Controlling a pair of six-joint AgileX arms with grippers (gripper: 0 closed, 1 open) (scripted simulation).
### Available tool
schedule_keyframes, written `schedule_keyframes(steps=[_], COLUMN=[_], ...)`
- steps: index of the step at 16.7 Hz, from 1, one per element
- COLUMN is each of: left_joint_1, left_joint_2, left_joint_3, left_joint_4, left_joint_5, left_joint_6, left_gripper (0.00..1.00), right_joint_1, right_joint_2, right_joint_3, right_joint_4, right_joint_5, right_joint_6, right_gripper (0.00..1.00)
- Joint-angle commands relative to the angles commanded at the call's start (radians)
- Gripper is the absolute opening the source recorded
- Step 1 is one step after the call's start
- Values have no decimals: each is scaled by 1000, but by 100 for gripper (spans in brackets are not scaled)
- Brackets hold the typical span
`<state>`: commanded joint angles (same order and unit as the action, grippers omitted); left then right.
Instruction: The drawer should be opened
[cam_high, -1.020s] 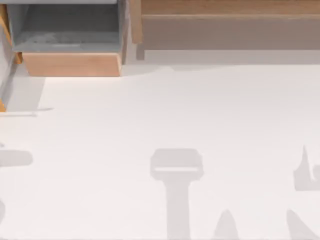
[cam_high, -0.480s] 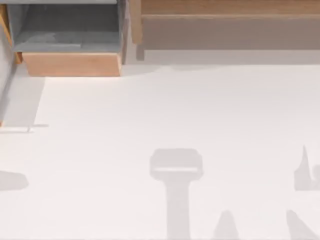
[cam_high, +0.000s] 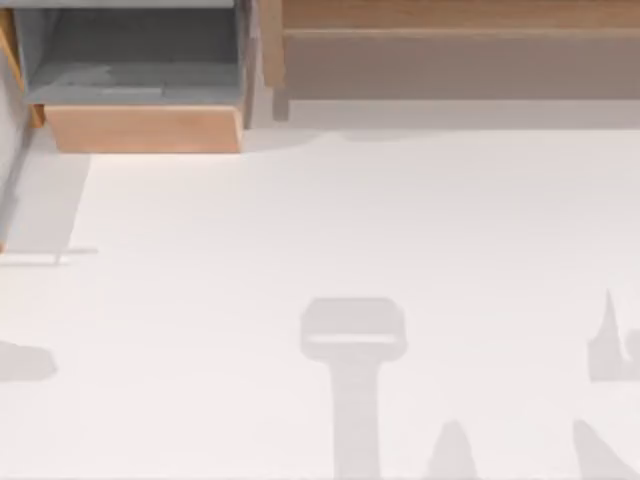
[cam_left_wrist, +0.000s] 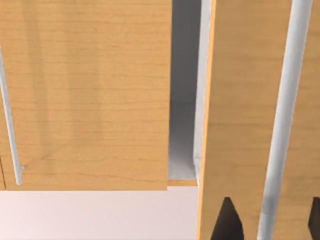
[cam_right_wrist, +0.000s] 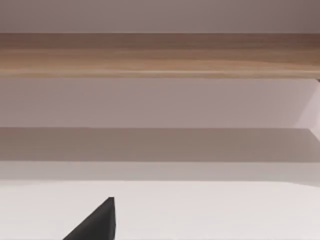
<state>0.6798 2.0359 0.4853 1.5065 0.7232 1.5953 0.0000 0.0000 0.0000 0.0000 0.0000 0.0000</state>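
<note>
Item 1. Table (cam_high: 320, 250): you had a plain white top. Grey shadows of the arms lay along its near edge, with a smaller one at its left edge.

Item 2. Left gripper (cam_left_wrist: 270, 222): its jaws stood apart. In the left wrist view you saw two dark fingertips (cam_left_wrist: 227, 222), one on either side of a pale bar handle (cam_left_wrist: 282, 115). The bar ran between them, and no contact with either tip could be made out. The handle was mounted on a wooden panel (cam_left_wrist: 240, 100) close in front of the camera.

Item 3. Second wooden panel (cam_left_wrist: 85, 90): it sat beside the first across a grey gap (cam_left_wrist: 182, 125). It carried a thin pale handle (cam_left_wrist: 10, 125) near one side.

Item 4. Right gripper (cam_right_wrist: 95, 225): it hung over bare table and faced the far edge. Whether it was spread or closed, you could not tell.

Item 5. Drawer (cam_high: 140, 128): it stood at the far left corner of the table, pulled out toward the near edge. Its wooden front faced you and its grey inside was exposed from above.

Item 6. Long wooden cabinet (cam_high: 450, 15): it ran along the far edge from just beside the drawer to the right edge. In the right wrist view it appeared as a wooden ledge (cam_right_wrist: 160, 55) above a pale shaded face
</note>
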Motion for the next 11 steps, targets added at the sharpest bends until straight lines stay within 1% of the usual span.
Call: schedule_keyframes(steps=[5,6,11], left_joint_1=[0,0,0], left_joint_2=[0,0,0], left_joint_3=[0,0,0], left_joint_4=[0,0,0], left_joint_5=[0,0,0], left_joint_6=[0,0,0], left_gripper=[98,100,100], right_joint_1=[0,0,0], right_joint_2=[0,0,0], right_joint_3=[0,0,0], right_joint_4=[0,0,0], right_joint_5=[0,0,0], right_joint_6=[0,0,0], right_gripper=[100,100,100])
